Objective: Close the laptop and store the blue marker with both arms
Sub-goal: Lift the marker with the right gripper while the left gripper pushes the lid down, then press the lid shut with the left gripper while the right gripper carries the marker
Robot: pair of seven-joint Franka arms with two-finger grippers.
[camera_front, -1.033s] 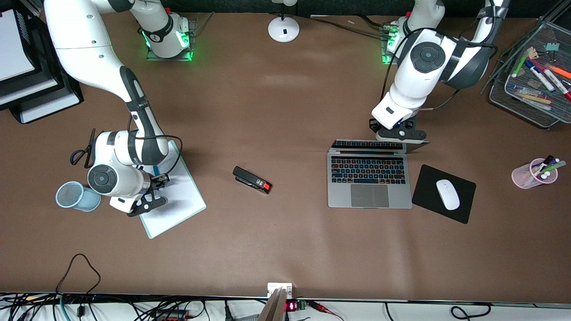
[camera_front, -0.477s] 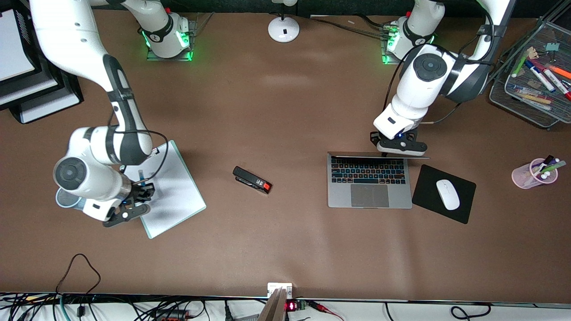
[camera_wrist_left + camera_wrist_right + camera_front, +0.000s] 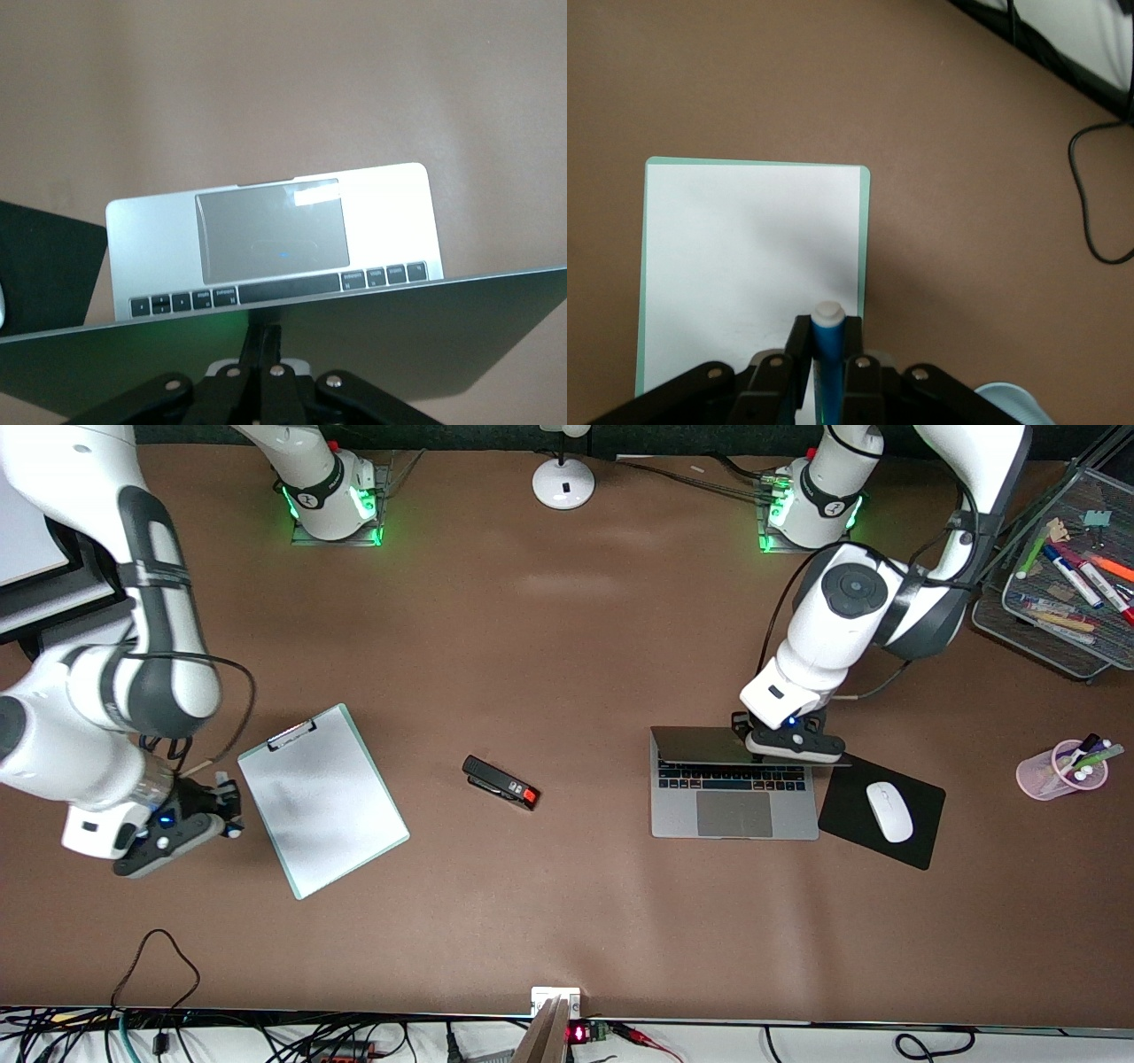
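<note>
The silver-grey laptop (image 3: 735, 815) lies open toward the left arm's end of the table, its lid (image 3: 704, 745) tilted low over the keys. My left gripper (image 3: 788, 740) is shut and presses on the lid's top edge. In the left wrist view, its fingers (image 3: 266, 341) rest on the back of the lid (image 3: 407, 336), with the trackpad (image 3: 270, 232) showing past it. My right gripper (image 3: 223, 810) is shut on the blue marker (image 3: 828, 345), white cap up. It hangs over the table just beside the clipboard (image 3: 321, 797).
A light-blue mesh cup's rim (image 3: 1010, 403) shows under the right gripper. A black stapler (image 3: 500, 782) lies mid-table. A white mouse (image 3: 889, 811) sits on a black pad (image 3: 846, 779) beside the laptop. A pink pen cup (image 3: 1059, 772) and a mesh tray (image 3: 1045, 615) stand at the left arm's end.
My right gripper lifted the blue marker off the clipboard and carried it toward the right arm's end. My left gripper pushed the laptop lid lower over the keys.
</note>
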